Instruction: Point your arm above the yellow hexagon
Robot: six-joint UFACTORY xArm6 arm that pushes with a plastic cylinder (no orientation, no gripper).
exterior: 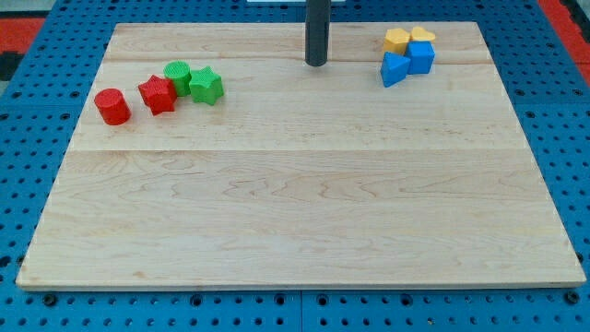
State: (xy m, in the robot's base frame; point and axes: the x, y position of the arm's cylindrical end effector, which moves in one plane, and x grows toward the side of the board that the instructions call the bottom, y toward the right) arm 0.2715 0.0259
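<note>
At the view's far left a red cylinder (112, 106) sits alone on the pale wooden desk (295, 203). Just to its right come a red star (158, 94), a green cylinder (178, 77) and a green star (206, 86) — these three bunched close, touching or nearly so.

Near the middle of the view's top edge my tip (316, 63) rests on the desk, the dark rod rising straight out of view. It ends in a plain rod with no hand, so nothing about opening or closing shows. The tip stands well apart from both groups.

At the view's upper right sits the yellow hexagon (397, 40) — a small, flat-topped orange-yellow block, to the right of my tip. Touching its right side is a yellow heart-like block (422, 35). Just below them a blue triangular block (395, 69) and a blue cube (421, 57) press together.
</note>
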